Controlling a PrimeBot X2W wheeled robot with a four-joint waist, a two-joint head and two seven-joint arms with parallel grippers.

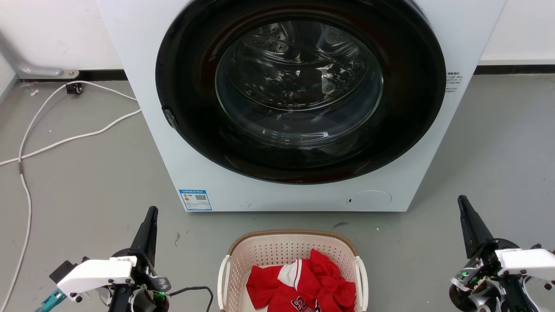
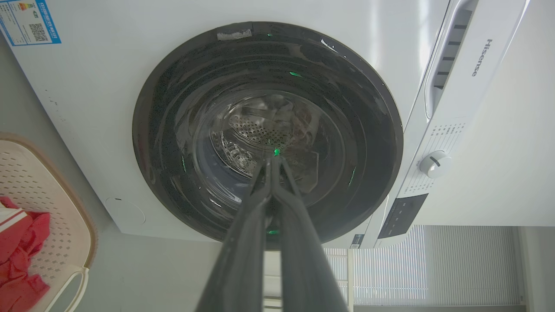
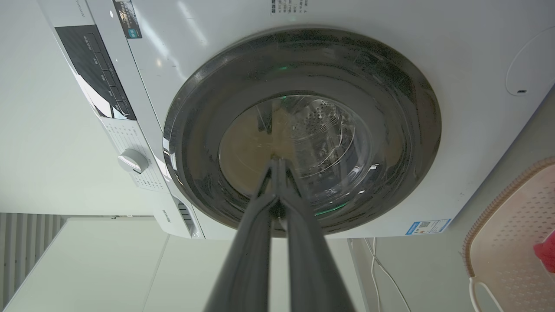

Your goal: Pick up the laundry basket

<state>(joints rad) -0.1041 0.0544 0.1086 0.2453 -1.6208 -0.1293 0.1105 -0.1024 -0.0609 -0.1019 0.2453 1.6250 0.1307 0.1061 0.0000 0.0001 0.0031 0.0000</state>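
My left gripper [image 1: 152,211] sits low at my left and my right gripper [image 1: 462,199] low at my right, each with its long dark fingers pointing forward at the washing machine [image 1: 260,195]. Both pincers are narrow. In the left wrist view the two fingers [image 2: 247,242] run side by side and meet at the tips against the round door, and the right wrist view shows the same on that side [image 3: 299,242]. Neither holds anything. The laundry basket [image 1: 269,251] stands on the grey floor [image 1: 86,195] between my two arms, straight ahead and close to me, with a heap of red clothes [image 1: 303,286] inside it. Its brown rim [image 1: 290,233] faces the machine's base across a bare strip of floor. Its white side handles, one [image 1: 223,277] toward my left arm and one [image 1: 362,277] toward my right, are both uncovered. Each gripper is well apart from the basket, with bare floor between them and its sides. A white cable [image 1: 65,141] trails over the floor far off to my left, beside the machine.
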